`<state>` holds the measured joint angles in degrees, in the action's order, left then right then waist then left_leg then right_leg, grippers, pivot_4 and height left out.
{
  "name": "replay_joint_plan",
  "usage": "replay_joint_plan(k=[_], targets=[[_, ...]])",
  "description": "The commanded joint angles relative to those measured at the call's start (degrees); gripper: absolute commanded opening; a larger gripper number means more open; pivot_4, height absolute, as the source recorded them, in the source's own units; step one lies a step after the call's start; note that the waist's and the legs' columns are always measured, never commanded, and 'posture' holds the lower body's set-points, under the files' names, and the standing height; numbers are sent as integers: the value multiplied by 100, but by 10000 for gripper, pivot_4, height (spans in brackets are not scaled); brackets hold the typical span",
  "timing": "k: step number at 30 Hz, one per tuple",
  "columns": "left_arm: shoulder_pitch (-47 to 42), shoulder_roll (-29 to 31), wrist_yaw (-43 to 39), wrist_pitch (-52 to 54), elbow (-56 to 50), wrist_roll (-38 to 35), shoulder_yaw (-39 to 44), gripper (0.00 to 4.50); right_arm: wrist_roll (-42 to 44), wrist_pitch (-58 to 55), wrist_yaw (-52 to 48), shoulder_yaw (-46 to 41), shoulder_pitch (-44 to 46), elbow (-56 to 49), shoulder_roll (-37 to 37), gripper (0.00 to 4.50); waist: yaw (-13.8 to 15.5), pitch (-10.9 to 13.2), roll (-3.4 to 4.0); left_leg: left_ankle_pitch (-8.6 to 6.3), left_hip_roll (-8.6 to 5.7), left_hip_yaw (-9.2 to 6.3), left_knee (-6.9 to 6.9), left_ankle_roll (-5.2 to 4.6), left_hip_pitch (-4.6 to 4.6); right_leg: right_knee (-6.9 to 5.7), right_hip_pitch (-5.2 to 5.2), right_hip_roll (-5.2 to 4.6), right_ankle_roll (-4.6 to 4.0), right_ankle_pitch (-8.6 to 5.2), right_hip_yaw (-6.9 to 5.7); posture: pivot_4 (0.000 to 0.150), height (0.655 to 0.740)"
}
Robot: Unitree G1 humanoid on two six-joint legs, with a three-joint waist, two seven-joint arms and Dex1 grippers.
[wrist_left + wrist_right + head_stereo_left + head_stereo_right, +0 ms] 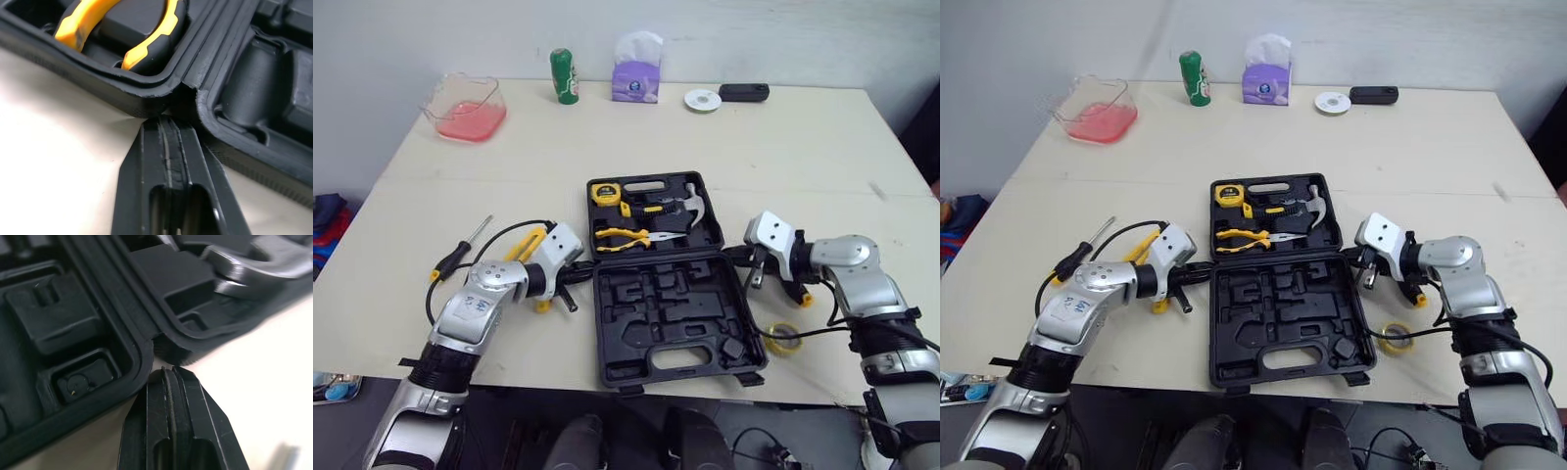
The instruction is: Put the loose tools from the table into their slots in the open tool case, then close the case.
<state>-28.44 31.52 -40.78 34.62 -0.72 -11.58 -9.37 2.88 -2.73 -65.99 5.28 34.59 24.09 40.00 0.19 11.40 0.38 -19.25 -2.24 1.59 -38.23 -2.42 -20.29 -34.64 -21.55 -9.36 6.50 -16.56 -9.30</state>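
Observation:
The black tool case [677, 315] lies open mid-table. Its far half holds a yellow tape measure [604, 193], yellow-handled pliers [622, 235] and a hammer [683, 203]; the moulded slots of its near half are bare. My left gripper [581, 278] is shut, its tip [167, 123] touching the case's left hinge corner. At the right hinge corner my right gripper [735, 256] is likewise shut, its tip [169, 373] against the rim. A black-and-yellow screwdriver [460, 253] and a yellow tool [530, 243] lie by the left arm. A yellow tape roll [781, 339] lies near the right arm.
Along the table's far edge stand a clear container [467, 108] with pink contents, a green can [564, 75], a purple tissue pack [637, 70], a white disc [703, 99] and a black device [744, 92]. Cables trail beside both wrists.

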Motion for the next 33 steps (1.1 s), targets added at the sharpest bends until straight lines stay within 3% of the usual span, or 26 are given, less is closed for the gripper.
replay_joint_plan(k=[1,10,21,28,33], targets=[[-275,-44,-156,-278,-66,24,21,376,320,-236,-322,62,-202,-773,-5,0,3,0,0,0,-1,0,0,0,0,0,0,0,0,0,0,1500,7400],[-216,47,-430,-332,-69,129,-15,376,289,-532,-316,43,-489,-1223,76,0,16,0,0,0,-1,-3,1,0,-3,3,0,1,0,0,1,1500,7400],[38,384,-572,-500,-206,244,190,376,28,10,-159,26,-484,-860,203,0,7,0,-1,0,0,-2,2,0,-1,3,0,1,0,0,1,1500,7400],[160,1037,-1153,-319,-813,-338,841,376,380,411,-336,-465,-601,-840,602,0,-1,2,-3,0,0,-3,2,0,-2,5,-1,0,0,0,1,1500,7400],[829,1800,-1598,-581,-919,-627,1658,376,817,518,-483,-1047,-772,-900,1101,0,-22,3,-1,-1,1,-3,7,2,0,9,0,0,0,0,3,1500,7400]])
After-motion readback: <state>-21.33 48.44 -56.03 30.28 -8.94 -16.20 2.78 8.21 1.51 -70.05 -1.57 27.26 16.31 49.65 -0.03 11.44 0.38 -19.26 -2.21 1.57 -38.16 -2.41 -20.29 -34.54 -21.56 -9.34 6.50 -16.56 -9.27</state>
